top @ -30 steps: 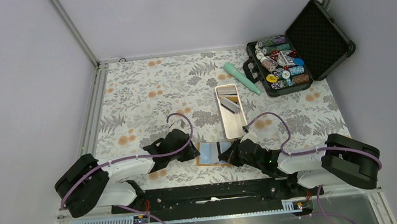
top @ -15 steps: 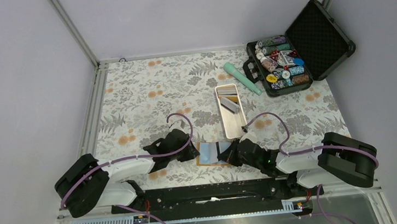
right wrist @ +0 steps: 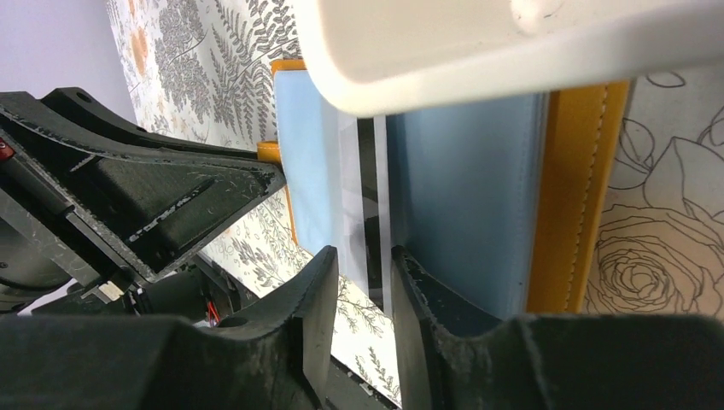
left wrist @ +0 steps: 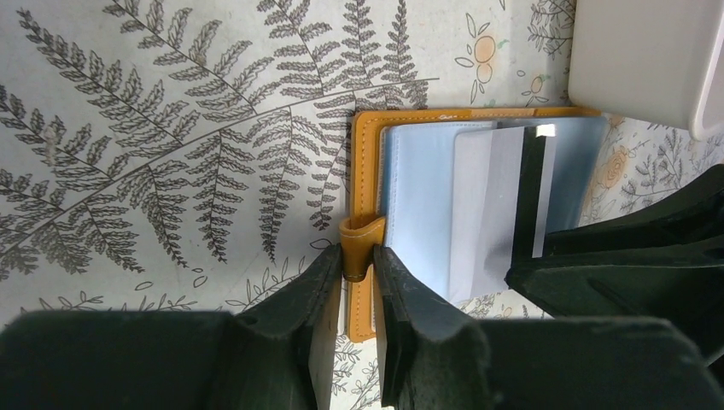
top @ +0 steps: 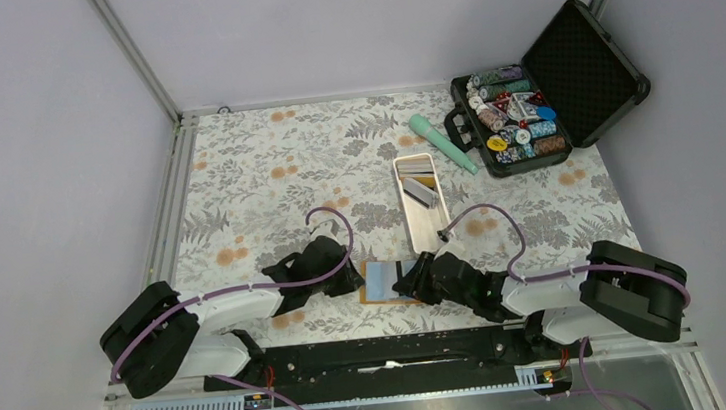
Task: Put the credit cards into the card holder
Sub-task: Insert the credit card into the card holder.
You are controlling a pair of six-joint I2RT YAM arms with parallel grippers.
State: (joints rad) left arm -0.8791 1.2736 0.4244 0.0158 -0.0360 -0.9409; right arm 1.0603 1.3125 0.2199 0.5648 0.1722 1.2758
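Seen from above, an orange card holder [top: 382, 281] lies open on the flowered table [top: 266, 174], low and centre in the frame, between our two arms. In the left wrist view, our left gripper [left wrist: 357, 260] is closed narrowly on the holder's snap tab [left wrist: 359, 243], pinning the booklet flat. A white card [left wrist: 499, 201] with a black stripe lies partway into a light blue pocket, its free edge sticking out toward the lower right of that view.

What has just changed: our right gripper [right wrist: 364, 269], pressed shut a second ago, has parted its fingers a little. The card's edge now sits in the narrow gap between them, and we cannot tell whether a pad still brushes it. We read this as the release after feeding one card in, though the card does not look fully seated.

More cards [top: 421, 190] wait in the long white tray [top: 427, 231] just above the holder, so we judge the job far from finished.
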